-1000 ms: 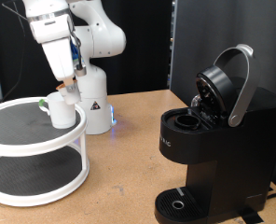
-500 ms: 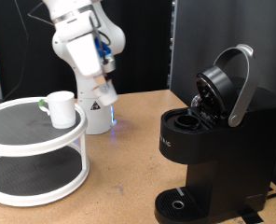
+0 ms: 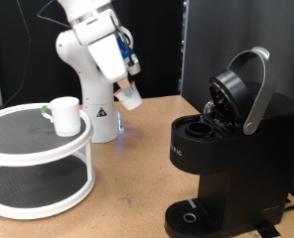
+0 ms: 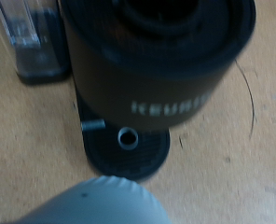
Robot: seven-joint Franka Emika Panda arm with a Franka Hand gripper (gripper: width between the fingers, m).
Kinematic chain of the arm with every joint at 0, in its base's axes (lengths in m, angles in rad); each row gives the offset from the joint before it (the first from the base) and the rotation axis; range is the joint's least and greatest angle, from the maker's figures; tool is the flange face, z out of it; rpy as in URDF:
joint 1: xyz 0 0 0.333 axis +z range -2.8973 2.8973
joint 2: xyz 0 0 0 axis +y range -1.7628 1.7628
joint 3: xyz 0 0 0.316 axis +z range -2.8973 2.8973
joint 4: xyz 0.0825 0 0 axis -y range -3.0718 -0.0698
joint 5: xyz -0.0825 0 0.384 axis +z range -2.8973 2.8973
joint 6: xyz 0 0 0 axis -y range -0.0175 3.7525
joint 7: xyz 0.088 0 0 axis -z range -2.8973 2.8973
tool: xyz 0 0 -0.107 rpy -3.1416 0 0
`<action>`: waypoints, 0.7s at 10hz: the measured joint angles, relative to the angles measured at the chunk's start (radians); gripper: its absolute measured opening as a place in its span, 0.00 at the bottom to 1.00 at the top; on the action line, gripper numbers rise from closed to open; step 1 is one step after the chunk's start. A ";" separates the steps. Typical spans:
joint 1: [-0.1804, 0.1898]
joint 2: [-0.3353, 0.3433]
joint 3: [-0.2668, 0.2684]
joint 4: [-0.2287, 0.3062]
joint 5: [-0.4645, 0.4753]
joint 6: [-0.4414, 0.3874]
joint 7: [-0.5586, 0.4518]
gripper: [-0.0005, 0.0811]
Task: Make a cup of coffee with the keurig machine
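The white mug (image 3: 65,115) stands on the top tier of a round white stand (image 3: 28,149) at the exterior view's left. The black Keurig machine (image 3: 221,164) stands at the right with its lid (image 3: 241,89) raised and the pod chamber (image 3: 199,127) open. My gripper (image 3: 130,96) hangs in the air between the two, above the table, shut on a small white pod. In the wrist view the pod (image 4: 105,201) fills the near edge, and the Keurig (image 4: 157,65) with its drip tray (image 4: 129,149) lies ahead.
The robot's white base (image 3: 99,114) stands behind the stand. The wooden table (image 3: 127,208) runs between stand and machine. A clear water tank (image 4: 31,42) shows beside the machine in the wrist view. Black curtains hang behind.
The arm has swung from above the mug toward the exterior view's right, closer to the Keurig. The mug stays on the stand.
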 joint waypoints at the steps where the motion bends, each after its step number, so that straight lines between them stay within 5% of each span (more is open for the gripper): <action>1: 0.015 0.007 -0.002 0.018 0.025 -0.012 -0.017 0.53; 7: 0.076 0.146 0.030 0.170 0.054 -0.021 -0.012 0.53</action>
